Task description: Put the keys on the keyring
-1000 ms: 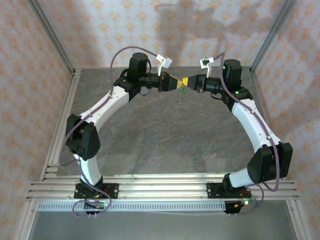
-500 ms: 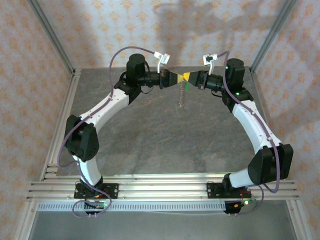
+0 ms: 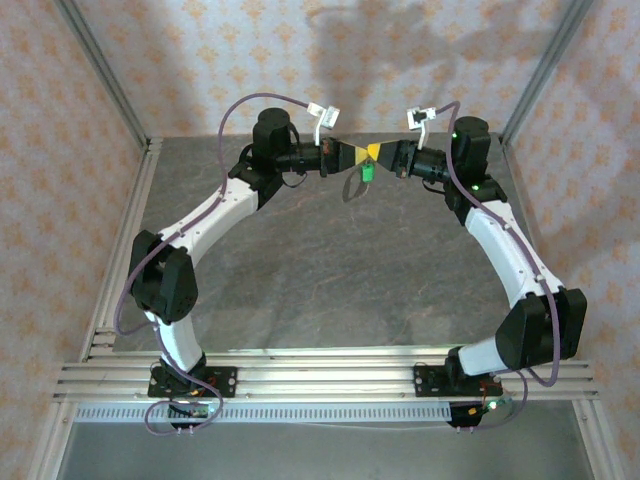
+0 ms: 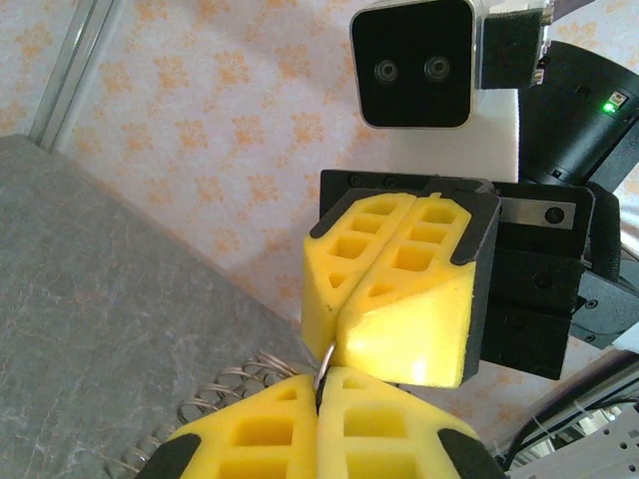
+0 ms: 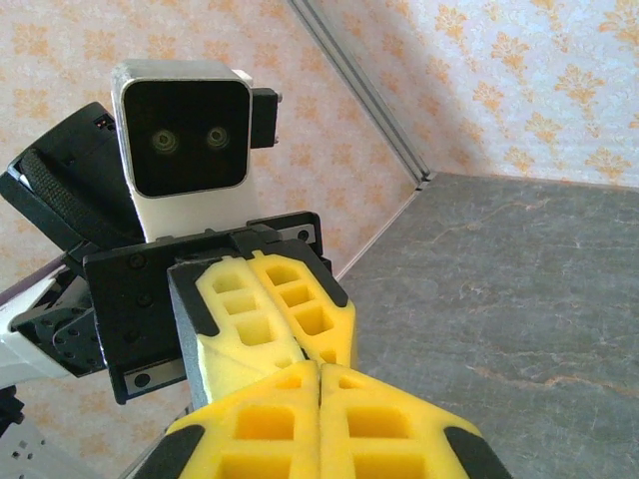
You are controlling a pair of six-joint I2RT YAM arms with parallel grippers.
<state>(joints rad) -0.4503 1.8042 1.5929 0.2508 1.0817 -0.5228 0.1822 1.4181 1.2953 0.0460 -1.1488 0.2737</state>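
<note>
My left gripper point(image 3: 352, 154) and right gripper point(image 3: 372, 152) meet tip to tip above the far middle of the table, both shut. In the left wrist view a thin metal wire, the keyring point(image 4: 328, 361), runs from the seam of my left fingers point(image 4: 260, 429) up into the seam of the right fingers point(image 4: 399, 299). Below it hangs a springy grey coil, the keyring's cord. From above, a small green piece point(image 3: 367, 173) dangles under the tips. In the right wrist view my right fingers point(image 5: 260, 429) press against the left fingers point(image 5: 270, 309), and the ring is hidden.
The grey stone-patterned table point(image 3: 330, 270) lies well below both grippers. Patterned walls and aluminium posts point(image 3: 108, 85) close in the back and sides. The rail point(image 3: 320, 375) with both arm bases runs along the near edge.
Both grippers have moved together a little toward the back wall, staying tip to tip. The dangling piece under them has swung and now hangs shorter.
</note>
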